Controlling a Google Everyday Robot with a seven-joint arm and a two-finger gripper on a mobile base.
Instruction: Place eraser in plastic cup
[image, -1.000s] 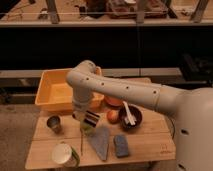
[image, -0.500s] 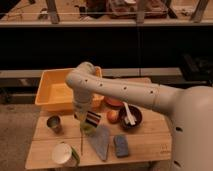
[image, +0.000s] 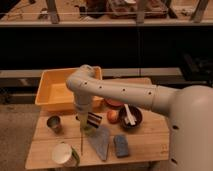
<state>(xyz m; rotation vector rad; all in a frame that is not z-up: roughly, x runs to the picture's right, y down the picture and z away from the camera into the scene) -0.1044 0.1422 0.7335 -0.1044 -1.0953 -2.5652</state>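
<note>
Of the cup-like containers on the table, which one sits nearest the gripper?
The translucent green plastic cup, directly beneath the shut gripper holding the striped eraser. The dark metal cup stands farther left; the white-topped container sits at the front edge.

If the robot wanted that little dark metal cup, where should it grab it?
Probably by its rim, from straight above: the metal cup stands upright, mouth up, apart from its neighbours, so one finger could go inside and one outside. The gripper is beside it over the table, shut on the eraser.

The arm (image: 120, 92) hides the pincer (image: 86, 125) and most of the plastic cup (image: 89, 129)
</note>
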